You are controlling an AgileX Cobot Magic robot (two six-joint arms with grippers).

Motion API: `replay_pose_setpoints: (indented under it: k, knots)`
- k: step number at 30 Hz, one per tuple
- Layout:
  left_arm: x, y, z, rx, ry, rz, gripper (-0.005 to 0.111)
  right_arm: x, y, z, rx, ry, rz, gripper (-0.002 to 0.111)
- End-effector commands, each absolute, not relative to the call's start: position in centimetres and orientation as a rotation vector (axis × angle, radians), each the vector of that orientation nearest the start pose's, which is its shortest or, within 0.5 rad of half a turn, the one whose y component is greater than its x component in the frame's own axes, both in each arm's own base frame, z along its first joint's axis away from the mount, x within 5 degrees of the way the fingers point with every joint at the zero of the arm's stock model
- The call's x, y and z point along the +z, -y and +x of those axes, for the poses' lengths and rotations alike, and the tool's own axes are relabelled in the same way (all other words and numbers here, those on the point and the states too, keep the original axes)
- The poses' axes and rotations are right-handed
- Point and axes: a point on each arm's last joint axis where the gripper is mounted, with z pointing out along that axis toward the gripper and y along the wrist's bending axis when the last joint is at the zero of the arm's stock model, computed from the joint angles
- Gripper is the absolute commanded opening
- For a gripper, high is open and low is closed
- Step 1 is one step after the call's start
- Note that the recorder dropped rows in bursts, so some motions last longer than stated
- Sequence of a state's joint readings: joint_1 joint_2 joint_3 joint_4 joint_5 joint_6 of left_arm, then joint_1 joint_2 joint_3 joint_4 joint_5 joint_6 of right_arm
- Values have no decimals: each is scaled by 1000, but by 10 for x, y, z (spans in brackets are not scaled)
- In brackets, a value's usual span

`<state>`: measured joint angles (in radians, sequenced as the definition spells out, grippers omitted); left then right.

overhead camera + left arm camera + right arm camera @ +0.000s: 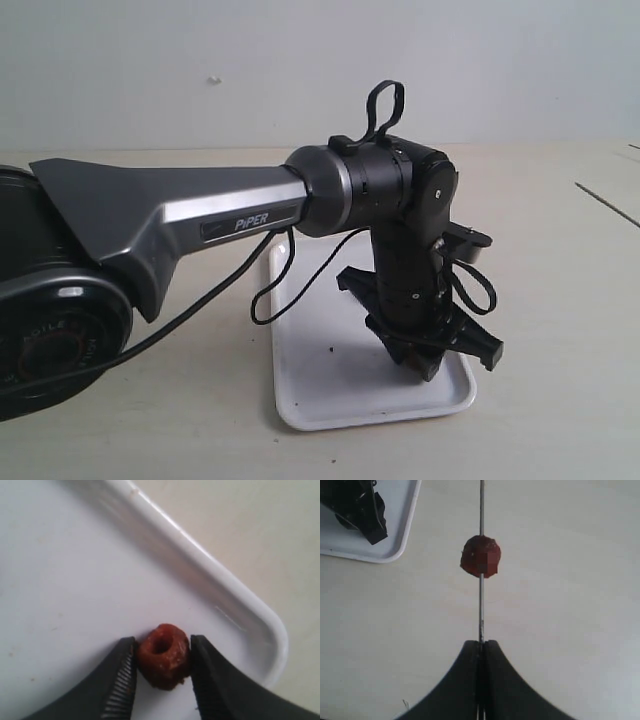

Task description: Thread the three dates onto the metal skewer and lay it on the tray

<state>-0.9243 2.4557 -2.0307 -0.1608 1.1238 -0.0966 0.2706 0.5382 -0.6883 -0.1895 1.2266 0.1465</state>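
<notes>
My left gripper (163, 641) is down on the white tray (240, 605) near one rounded corner. Its two fingers press on either side of a reddish-brown date (164, 656) with a hole through its middle. In the exterior view that gripper (437, 352) points down over the tray (330, 400) and hides the date. My right gripper (481, 644) is shut on the thin metal skewer (481, 610), held over the bare table. One date (480, 556) is threaded on the skewer, a short way beyond the fingertips. A third date is not in view.
The left arm (200, 215) stretches from the left across the tray's far end. The right wrist view shows a tray corner (395, 550) with the left gripper's black body (360, 510) above it. Pale beige table (560, 300) surrounds the tray.
</notes>
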Motion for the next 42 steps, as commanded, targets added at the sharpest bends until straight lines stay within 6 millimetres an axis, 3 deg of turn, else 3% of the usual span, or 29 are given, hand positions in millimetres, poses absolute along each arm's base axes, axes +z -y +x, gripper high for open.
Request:
replay_pose_setpoints:
  k: [1,20,25,30,35,42]
  knots:
    - [114,405,287,-261,-2843,1271,37,306,-1,67,-103,-2523,-174,0]
    - [114,405,287,-260,-2828,1300,37,306,-1,67,-101,-2523,-174,0]
    - [133,400,287,-220,-2605,1670,37,305,-5,67,-46,-2533,-171,0]
    - [170,393,292,-85,-2292,1915,37,305,-5,67,-47,-2533,-175,0]
    - [190,383,301,115,-2178,1949,37,305,-5,67,-42,-2533,-178,0]
    - [195,383,302,130,-2158,1939,37,305,-5,67,-42,-2533,-178,0]
